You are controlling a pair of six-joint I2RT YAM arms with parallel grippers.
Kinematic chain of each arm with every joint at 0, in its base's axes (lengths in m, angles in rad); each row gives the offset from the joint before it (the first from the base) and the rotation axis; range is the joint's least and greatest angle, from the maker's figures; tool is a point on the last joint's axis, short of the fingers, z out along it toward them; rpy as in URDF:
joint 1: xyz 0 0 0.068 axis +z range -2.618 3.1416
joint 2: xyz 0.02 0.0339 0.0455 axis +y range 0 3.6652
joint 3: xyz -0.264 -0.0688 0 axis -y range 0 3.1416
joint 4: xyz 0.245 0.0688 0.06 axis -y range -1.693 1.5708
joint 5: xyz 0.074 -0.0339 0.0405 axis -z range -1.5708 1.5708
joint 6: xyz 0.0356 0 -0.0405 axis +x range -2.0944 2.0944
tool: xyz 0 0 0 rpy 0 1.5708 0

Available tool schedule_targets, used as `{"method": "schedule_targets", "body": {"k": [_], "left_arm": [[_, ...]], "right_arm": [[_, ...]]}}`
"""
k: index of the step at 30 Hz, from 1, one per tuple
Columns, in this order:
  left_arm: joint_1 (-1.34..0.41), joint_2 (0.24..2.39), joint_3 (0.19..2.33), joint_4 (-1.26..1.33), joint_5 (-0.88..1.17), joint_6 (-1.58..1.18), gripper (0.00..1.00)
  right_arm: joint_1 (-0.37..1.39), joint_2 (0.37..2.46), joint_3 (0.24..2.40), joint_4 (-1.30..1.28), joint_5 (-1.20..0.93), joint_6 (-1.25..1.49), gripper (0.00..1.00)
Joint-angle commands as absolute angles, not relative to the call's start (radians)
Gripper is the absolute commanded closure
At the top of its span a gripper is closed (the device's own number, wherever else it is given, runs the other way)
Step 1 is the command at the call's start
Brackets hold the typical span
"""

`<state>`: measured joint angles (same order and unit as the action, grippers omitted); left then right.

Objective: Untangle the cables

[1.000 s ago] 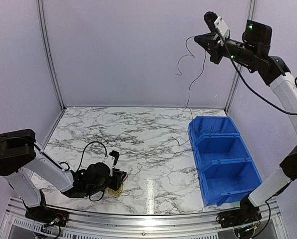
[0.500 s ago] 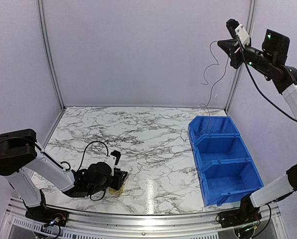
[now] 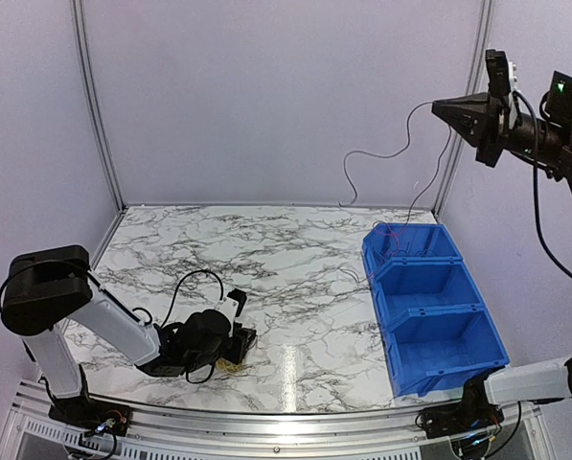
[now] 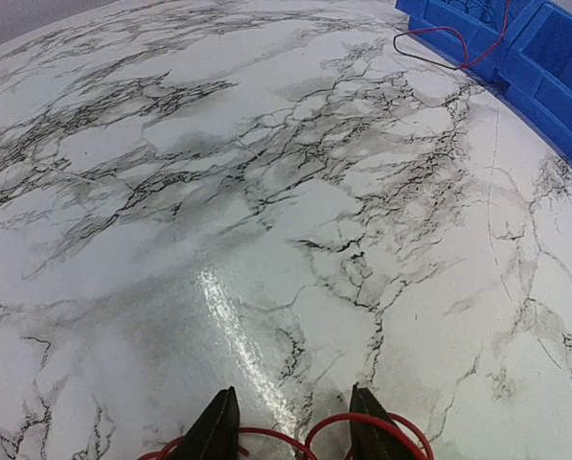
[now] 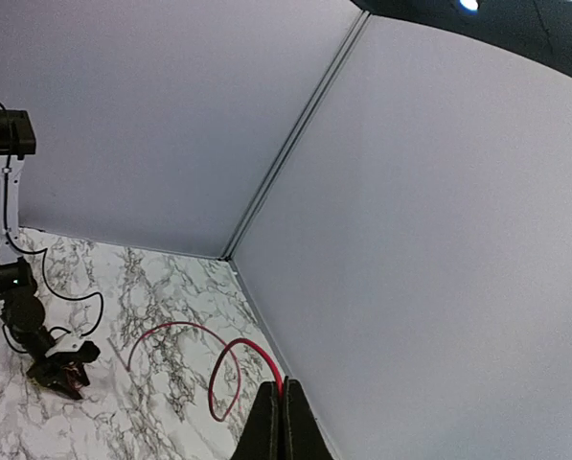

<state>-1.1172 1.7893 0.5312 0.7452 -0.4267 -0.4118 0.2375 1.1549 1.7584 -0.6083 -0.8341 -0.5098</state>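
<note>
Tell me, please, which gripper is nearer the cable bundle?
Left. The left gripper is right at the bundle; the right gripper is raised high at far right, pinching a red cable.

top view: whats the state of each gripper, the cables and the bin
right gripper: raised high, shut on the red cable
red cable: hanging slack down to the far compartment of the blue bin
left gripper: open, low over the cable bundle
cable bundle: bunched on the marble table
blue bin: upright, wires in its far compartment

table (image 3: 266,254): white marble, black veins | bins (image 3: 427,261): blue | cable (image 5: 211,383): red | walls (image 3: 266,96): lilac
</note>
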Motion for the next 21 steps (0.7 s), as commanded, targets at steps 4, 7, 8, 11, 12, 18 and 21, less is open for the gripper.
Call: {"method": "schedule_targets", "body": {"k": [4,7,8,11,12,18,21], "left_arm": [[-1.111,1.82,0.565,0.687,-0.415,-0.393,0.59],[-1.111,1.825,0.565,0.686,-0.419,-0.397,0.59],[-1.111,1.826,0.566,0.686,-0.418,-0.399,0.59],[-1.111,1.829,0.566,0.686,-0.419,-0.403,0.59],[-1.111,1.829,0.564,0.686,-0.421,-0.405,0.59],[-1.109,1.832,0.558,0.686,-0.431,-0.407,0.59],[-1.109,1.839,0.563,0.686,-0.431,-0.405,0.59]], "right_arm": [[0.235,1.091,1.631,-0.703,-0.792,-0.554,1.0],[0.232,1.056,1.575,-0.708,-0.695,-0.57,1.0],[0.231,1.045,1.549,-0.708,-0.654,-0.585,1.0],[0.226,1.016,1.433,-0.709,-0.53,-0.661,1.0],[0.222,1.003,1.388,-0.709,-0.492,-0.686,1.0],[0.164,0.938,1.201,-0.749,-0.389,-0.812,1.0],[0.116,0.933,1.143,-0.776,-0.368,-0.877,1.0]]}}
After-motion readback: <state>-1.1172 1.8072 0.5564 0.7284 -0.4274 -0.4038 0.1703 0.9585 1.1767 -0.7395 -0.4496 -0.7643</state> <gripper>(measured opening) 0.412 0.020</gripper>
